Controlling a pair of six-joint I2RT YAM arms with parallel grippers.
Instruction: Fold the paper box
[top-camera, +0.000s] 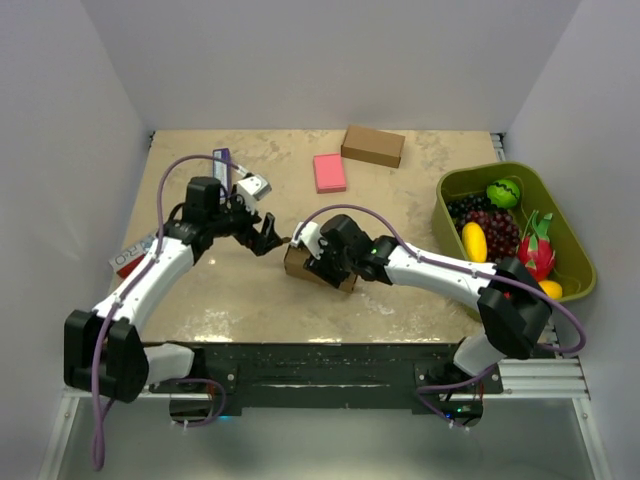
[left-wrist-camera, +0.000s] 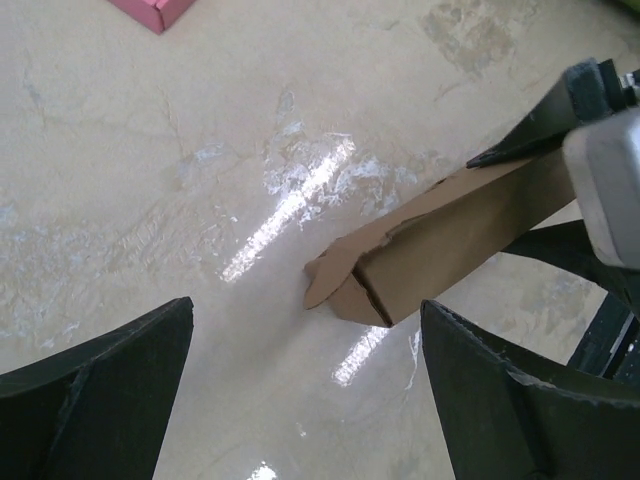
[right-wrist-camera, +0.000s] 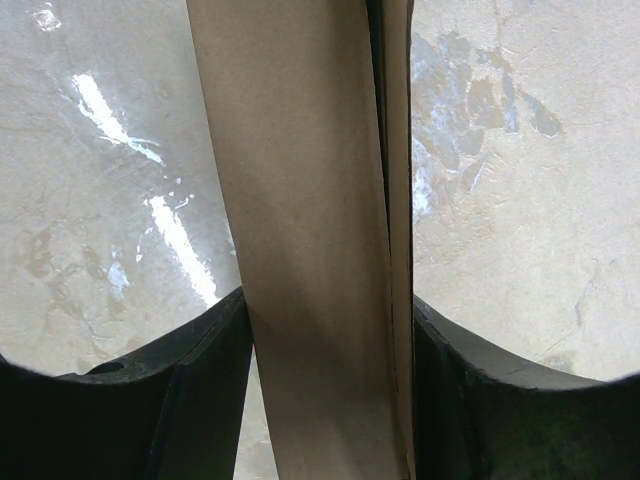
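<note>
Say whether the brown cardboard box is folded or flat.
Folded into a narrow sleeve, not flat. The thin brown cardboard box shows creased sides, one end flap sticking out; right gripper clamps it.

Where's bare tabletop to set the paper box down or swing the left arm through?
Bare: the patch between the pink block, the green bin and the paper box; also the near strip in front of the box. Crowded: around the box, where the right pincer grips it and the open left pincer sits close beside.

Bare table between left end effector and paper box.
</note>
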